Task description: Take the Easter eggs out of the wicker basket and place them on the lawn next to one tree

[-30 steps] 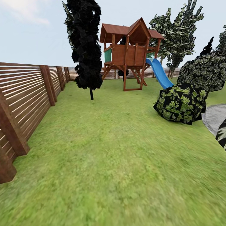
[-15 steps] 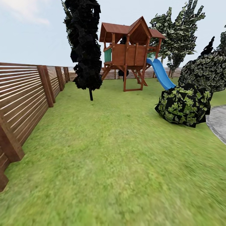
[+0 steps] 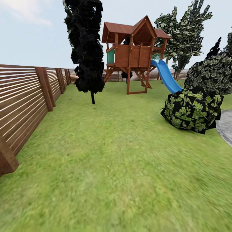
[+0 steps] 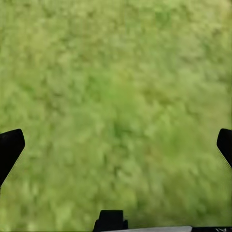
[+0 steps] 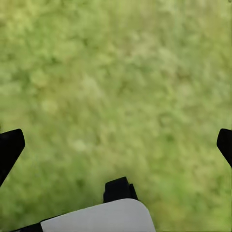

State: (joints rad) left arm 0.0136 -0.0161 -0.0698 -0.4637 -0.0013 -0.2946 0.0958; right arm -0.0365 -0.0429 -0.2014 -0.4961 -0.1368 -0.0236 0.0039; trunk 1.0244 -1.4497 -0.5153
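The lawn [image 3: 116,161] spreads out ahead of me as short green grass. The Easter eggs and the wicker basket are out of view. A leafy tree [image 3: 184,32] stands at the far back right, its trunk mostly hidden behind the slide. In the left wrist view my left gripper [image 4: 116,145] hangs open over bare grass, its black fingertips [image 4: 9,147] far apart with nothing between them. My right gripper [image 5: 116,145] is open too, above grass, with its fingertips [image 5: 9,147] wide apart and empty.
A slatted wooden fence [image 3: 22,103] runs along the left. A dark cypress [image 3: 85,48] stands ahead left, and a wooden playhouse [image 3: 132,51] with a blue slide [image 3: 166,75] behind it. Bushes [image 3: 193,108] and a grey paved patch [image 3: 226,127] lie at the right.
The camera has moved forward over the grass: the fence posts slid out to the left and the bush shifted right. Nothing in the garden itself moved.
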